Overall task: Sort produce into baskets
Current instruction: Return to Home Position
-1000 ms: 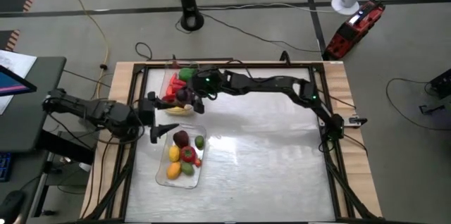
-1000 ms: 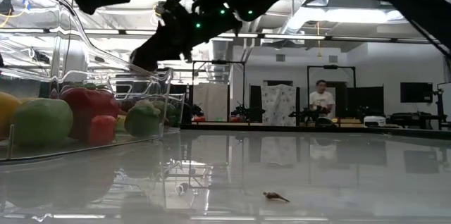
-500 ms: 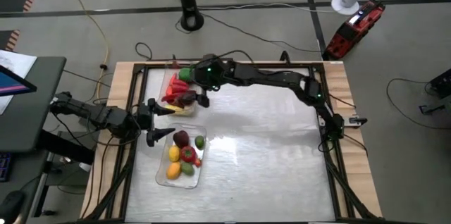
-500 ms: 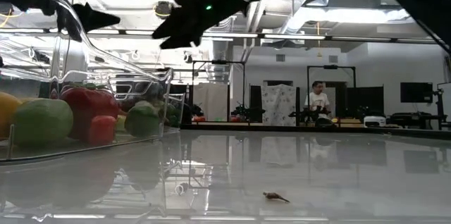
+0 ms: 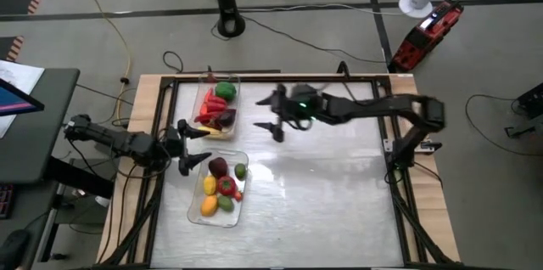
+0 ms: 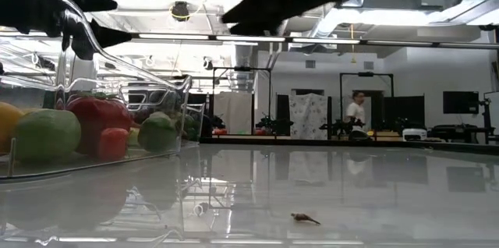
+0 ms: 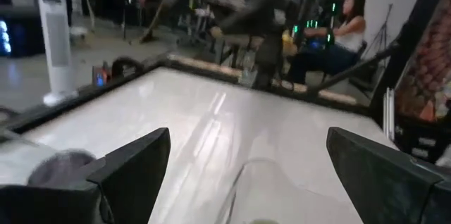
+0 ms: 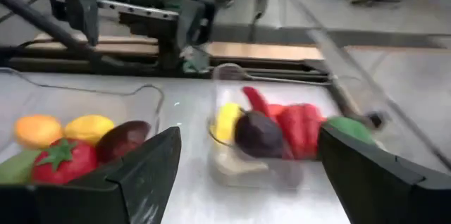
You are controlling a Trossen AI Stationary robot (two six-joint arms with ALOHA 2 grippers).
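**The right arm backs away from the baskets, and all the toy food is put away.**

The right gripper has moved back from above the top basket. It now hangs over the middle of the table, well apart from that basket. Its two fingers are spread wide with nothing between them. The left gripper has hardly moved. It sits near the table's left edge, just beside the gap between the two baskets, and its fingers are spread wide and empty too. The top basket holds a green pepper, red peppers, a dark purple piece and a yellow piece. The bottom basket holds a dark red fruit, a tomato, a yellow fruit, a green fruit and an orange fruit. No toy food lies loose on the table, so the sorting looks done. I think the arms only need to go back to rest.
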